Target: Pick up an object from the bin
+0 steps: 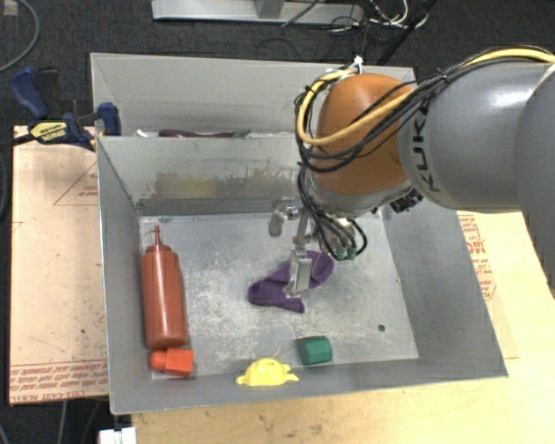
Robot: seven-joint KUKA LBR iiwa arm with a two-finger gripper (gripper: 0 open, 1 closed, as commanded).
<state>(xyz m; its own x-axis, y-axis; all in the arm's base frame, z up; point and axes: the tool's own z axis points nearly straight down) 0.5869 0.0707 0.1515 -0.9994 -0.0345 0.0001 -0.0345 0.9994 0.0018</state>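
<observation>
One KUKA arm, purple object beneath

Bare bin floor between red bottle and purple object; yellow piece, green block perhaps crowding front

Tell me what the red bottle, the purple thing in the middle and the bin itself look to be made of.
Red bottle: likely plastic, smooth with a soft sheen along its side.
Purple thing: probably soft rubber or cloth; matt, with a limp, folded outline, and I cannot tell which.
Bin: grey sheet metal, dull and scuffed, with scratches on the floor.
</observation>
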